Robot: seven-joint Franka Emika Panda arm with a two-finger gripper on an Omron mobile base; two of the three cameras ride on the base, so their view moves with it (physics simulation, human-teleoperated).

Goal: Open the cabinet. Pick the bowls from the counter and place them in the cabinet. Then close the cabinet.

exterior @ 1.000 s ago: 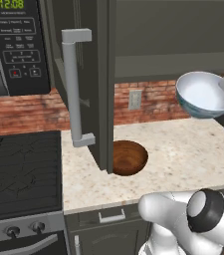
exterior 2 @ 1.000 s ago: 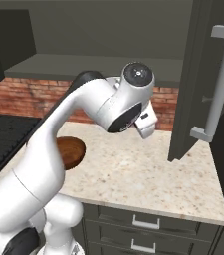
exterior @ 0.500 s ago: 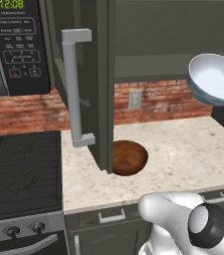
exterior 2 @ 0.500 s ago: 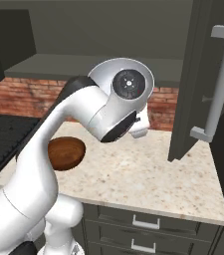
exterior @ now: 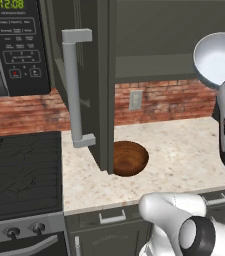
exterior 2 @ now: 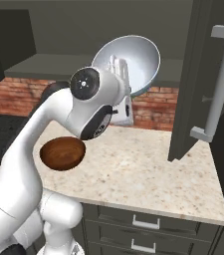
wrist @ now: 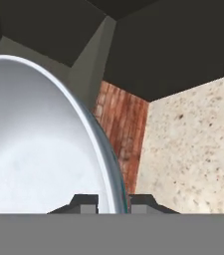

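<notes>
The cabinet stands open: its left door (exterior: 91, 75) with a long grey handle (exterior: 71, 90) swings out over the counter (exterior: 184, 150), and its right door (exterior 2: 193, 79) is open too. My gripper (wrist: 112, 201) is shut on the rim of the white bowl (exterior: 216, 60), which hangs tilted in the air in front of the cabinet's lower shelf (exterior 2: 58, 67). The white bowl (exterior 2: 133, 60) faces its hollow toward the right base camera. The brown wooden bowl (exterior: 129, 157) sits upright on the counter (exterior 2: 148, 174) below the left door.
A black microwave (exterior: 14, 45) hangs left of the cabinet, above a black stovetop (exterior: 19, 170). A brick backsplash with an outlet (exterior: 135, 100) runs behind the counter. Drawers (exterior 2: 148, 224) sit under the counter's front edge.
The arm has lifted the white bowl higher, from just above the counter to the level of the cabinet opening. The brown bowl and doors have not moved.
</notes>
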